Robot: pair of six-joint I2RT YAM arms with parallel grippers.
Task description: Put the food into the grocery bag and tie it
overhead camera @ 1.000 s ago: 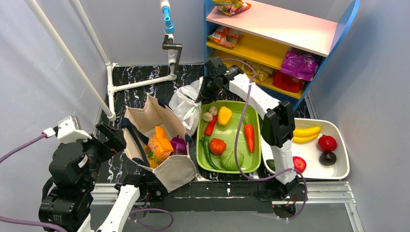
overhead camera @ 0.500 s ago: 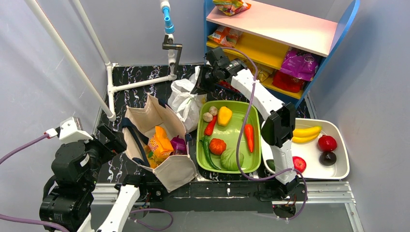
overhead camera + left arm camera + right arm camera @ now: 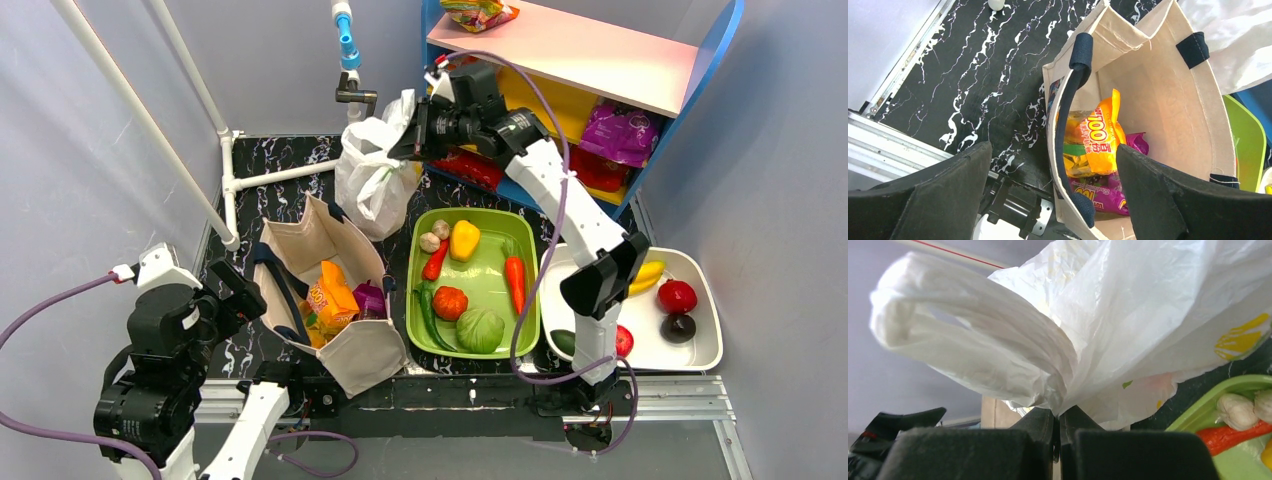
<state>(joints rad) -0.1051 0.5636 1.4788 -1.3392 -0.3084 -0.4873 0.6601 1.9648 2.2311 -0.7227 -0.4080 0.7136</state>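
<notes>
The grocery bag (image 3: 375,175), white crinkly plastic, hangs in the air at the back, above the table. My right gripper (image 3: 410,128) is shut on its bunched top. In the right wrist view the bag (image 3: 1088,315) fills the frame and its plastic is pinched in the right gripper (image 3: 1059,420). My left gripper (image 3: 235,295) stands open at the near left, in the air to the left of a canvas tote (image 3: 1158,85). An orange-yellow snack packet (image 3: 1100,135) and a purple one (image 3: 1120,192) lie in that tote. A yellow banana (image 3: 637,272) rests on the white tray.
A green tray (image 3: 485,272) of vegetables lies beside the tote (image 3: 325,235). The white tray (image 3: 650,348) with fruit is at the right. A blue shelf unit (image 3: 570,45) with snack packets stands behind the right arm. A white pipe frame (image 3: 290,172) runs across the back left.
The right gripper has shut on the white bag's top and lifted it off the table, up and toward the back. The left arm has shifted slightly.
</notes>
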